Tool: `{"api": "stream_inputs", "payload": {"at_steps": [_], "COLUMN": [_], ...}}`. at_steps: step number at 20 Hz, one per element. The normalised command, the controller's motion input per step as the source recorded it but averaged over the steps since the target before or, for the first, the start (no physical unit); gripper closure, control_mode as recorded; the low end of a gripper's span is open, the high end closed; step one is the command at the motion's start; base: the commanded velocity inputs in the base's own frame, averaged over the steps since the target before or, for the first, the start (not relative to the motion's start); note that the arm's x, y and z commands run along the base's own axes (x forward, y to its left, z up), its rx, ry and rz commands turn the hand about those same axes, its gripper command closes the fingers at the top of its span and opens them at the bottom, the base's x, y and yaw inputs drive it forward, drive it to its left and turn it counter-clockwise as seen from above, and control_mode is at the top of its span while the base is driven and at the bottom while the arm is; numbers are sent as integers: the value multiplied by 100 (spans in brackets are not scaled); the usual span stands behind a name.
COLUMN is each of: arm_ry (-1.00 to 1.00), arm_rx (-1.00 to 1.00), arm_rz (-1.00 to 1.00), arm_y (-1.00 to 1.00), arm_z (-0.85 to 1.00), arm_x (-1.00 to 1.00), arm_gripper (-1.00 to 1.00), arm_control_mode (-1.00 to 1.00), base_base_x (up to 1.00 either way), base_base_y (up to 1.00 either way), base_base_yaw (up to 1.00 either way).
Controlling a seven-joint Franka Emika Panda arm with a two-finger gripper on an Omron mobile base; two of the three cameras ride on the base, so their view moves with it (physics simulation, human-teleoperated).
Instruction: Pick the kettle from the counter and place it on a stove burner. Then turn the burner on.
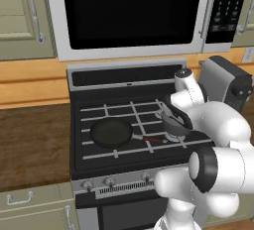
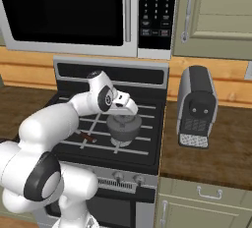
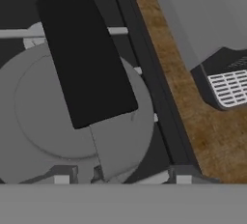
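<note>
The dull-grey kettle (image 2: 124,128) stands upright on the grate at the stove's front right, over a silver burner (image 1: 173,138) whose rim peeks out beneath it. My gripper (image 2: 124,115) hangs directly over the kettle's lid, at its dark arched handle (image 1: 176,115). In the hand view that handle (image 3: 87,63) crosses the grey domed lid (image 3: 43,117) as a broad black band. My fingertips are hidden, so their spread and any hold on the handle cannot be made out. The wood-grain counter (image 2: 211,156) runs along the stove's right side.
A black frying pan (image 1: 111,132) with a reddish handle sits on the front left burner. A grey coffee machine (image 2: 197,106) stands on the counter right of the stove. Control knobs (image 2: 118,175) line the stove front. A microwave (image 1: 134,11) hangs above.
</note>
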Motion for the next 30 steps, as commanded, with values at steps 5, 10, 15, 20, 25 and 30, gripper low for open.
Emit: {"api": "stream_inputs", "payload": {"at_steps": [5,10,15,20,25,30], "arm_ry": [-2,-9,-36,-39,-37,-31], "arm_rx": [0,0,1,3,12,13], "arm_rz": [0,0,4,6,3,5], "arm_y": [0,2,-30,-56,-76,-80], "arm_z": [22,46,35,10,-2,-42], "arm_x": [0,-33,-100,-100,-100,-100], "arm_gripper": [-100,-100,-100,-100,-100,-100], "arm_control_mode": [-100,-100,-100,-100,-100,-100], "base_base_x": [0,0,0,0,0,0], "base_base_y": [0,0,0,0,0,0], "base_base_yaw": [0,0,0,0,0,0]}}
